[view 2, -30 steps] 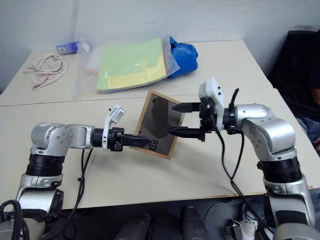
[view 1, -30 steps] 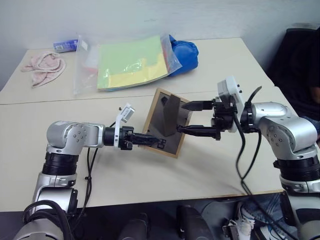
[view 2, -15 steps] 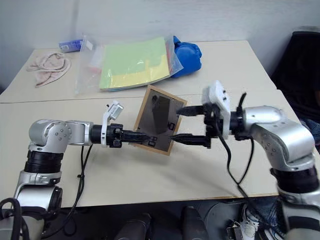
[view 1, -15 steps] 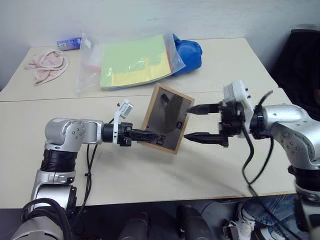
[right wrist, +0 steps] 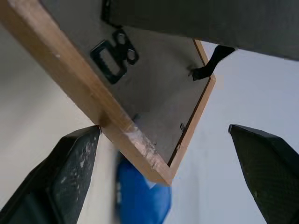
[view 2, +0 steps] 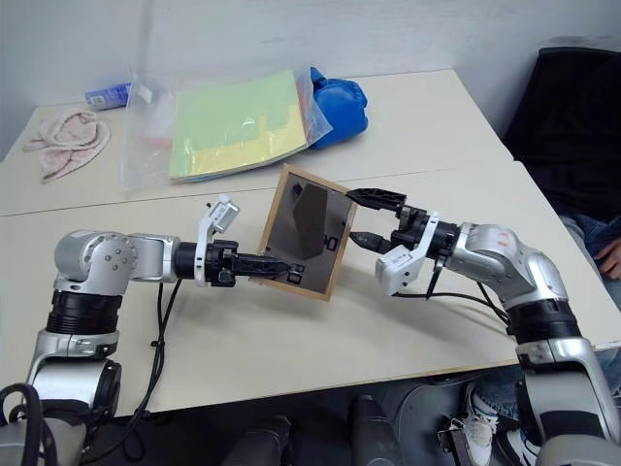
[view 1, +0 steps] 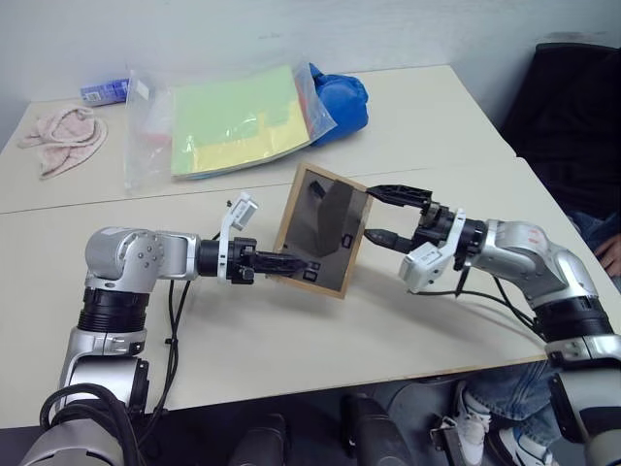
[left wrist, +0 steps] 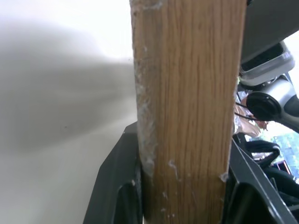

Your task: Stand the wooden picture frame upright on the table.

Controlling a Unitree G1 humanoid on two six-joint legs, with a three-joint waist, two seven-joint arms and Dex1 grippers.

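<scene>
The wooden picture frame point(view 1: 320, 230) hangs tilted above the table point(view 1: 291, 335), its dark grey back and folded-out stand flap point(view 1: 335, 204) facing me. My left gripper point(view 1: 294, 264) is shut on its lower left border; the left wrist view shows the wood edge point(left wrist: 187, 93) clamped between black fingers point(left wrist: 117, 191). My right gripper point(view 1: 380, 215) is open just right of the frame. In the right wrist view the frame's corner point(right wrist: 154, 154) lies between its spread fingers point(right wrist: 70, 172).
At the back of the table lie a clear bag of green and yellow paper point(view 1: 228, 121), a blue bundle point(view 1: 342, 95), a pink cloth point(view 1: 58, 136) and a small blue packet point(view 1: 102, 92). A dark chair point(view 1: 572, 107) and a person's hand point(view 1: 611, 254) are at the right.
My right gripper has rolled over, its white housing now underneath, and has come up to the frame's right edge. The left gripper holds the frame as before.
</scene>
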